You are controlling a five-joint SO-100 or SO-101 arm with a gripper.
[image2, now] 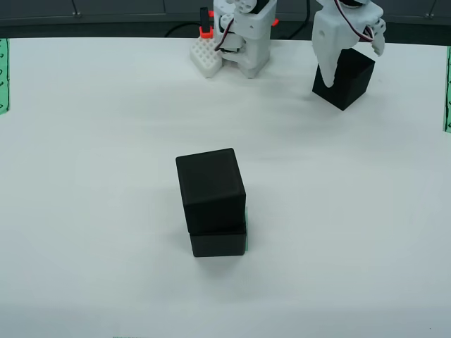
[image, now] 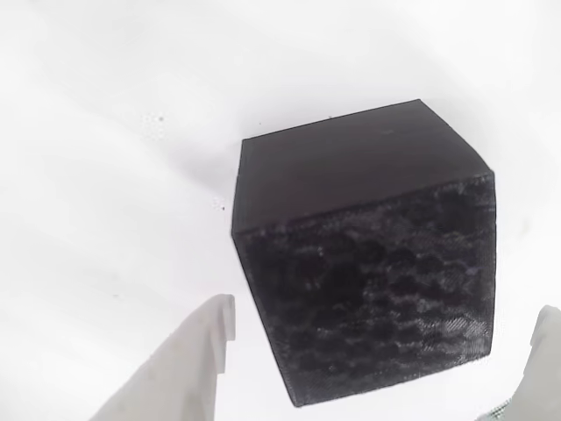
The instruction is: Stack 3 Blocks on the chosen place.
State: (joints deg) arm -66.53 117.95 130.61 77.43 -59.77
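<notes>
Blocks: two of the black cubes stand stacked near the middle of the white table [image2: 84, 176] in the view from above, the upper block [image2: 210, 183] sitting slightly askew on the lower block [image2: 218, 243]. A thin sliver of green striped patch [image2: 246, 225] peeks out along the stack's right edge, so the stack sits on that patch. The third block [image2: 345, 79] rests on the table at the far right, close to the arm's white base [image2: 243, 35].

The view from above gives the whole layout, with more green striped patches at the left edge [image2: 3, 74] and right edge [image2: 447, 88]. The view that rides on the gripper shows none of that; it gives instead the third block [image: 368, 263] up close, its rough honeycomb face turned toward the camera and a smooth face above it.

The gripper [image2: 349, 56] straddles this block with its jaws spread wide. In the riding view one white finger [image: 188, 368] stands left of the cube and the other at the right edge, each with a gap of table showing (no contact visible). It grips nothing.
</notes>
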